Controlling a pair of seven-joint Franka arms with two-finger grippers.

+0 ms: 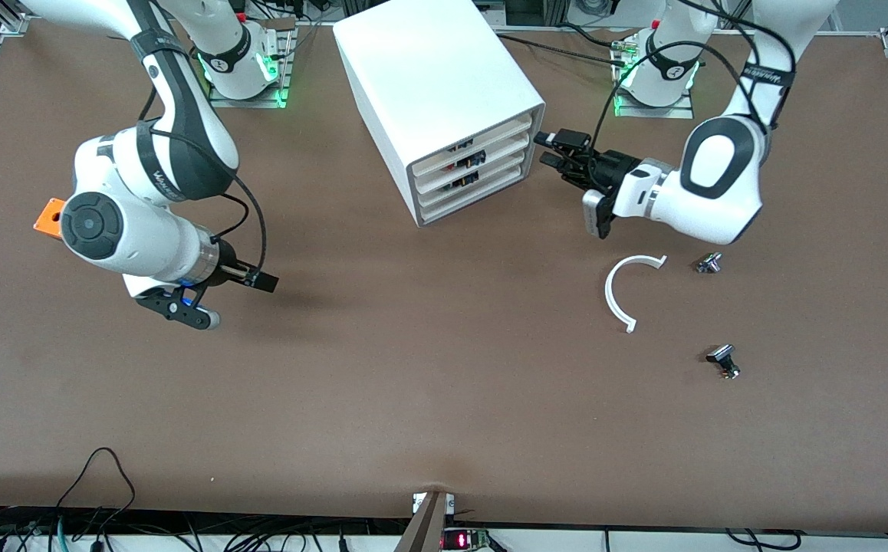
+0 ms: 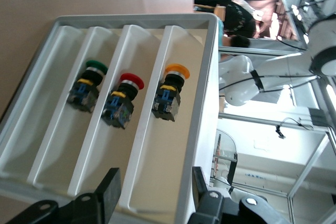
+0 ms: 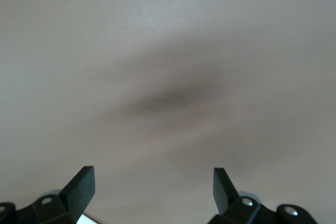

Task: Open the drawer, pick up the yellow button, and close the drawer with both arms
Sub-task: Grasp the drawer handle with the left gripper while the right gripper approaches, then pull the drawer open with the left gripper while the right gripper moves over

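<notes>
right arm [image 1: 137, 199]: its upper links are running off the front view's top edge, so you are seeing only part of it.
orange box [image 1: 49, 217]: the right arm's wrist is covering most of it.
left gripper [image 2: 152, 195]: the left wrist view's edge is cutting its fingers short.
lower drawers [image 1: 475, 180]: their contents are showing too small for you to tell in the front view.

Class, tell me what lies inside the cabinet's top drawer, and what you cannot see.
The top drawer holds one button with an orange-yellow cap and a dark body; the left gripper straddles its front edge. The next two drawers each show a button too. Their rear ends are hidden inside the cabinet.
</notes>
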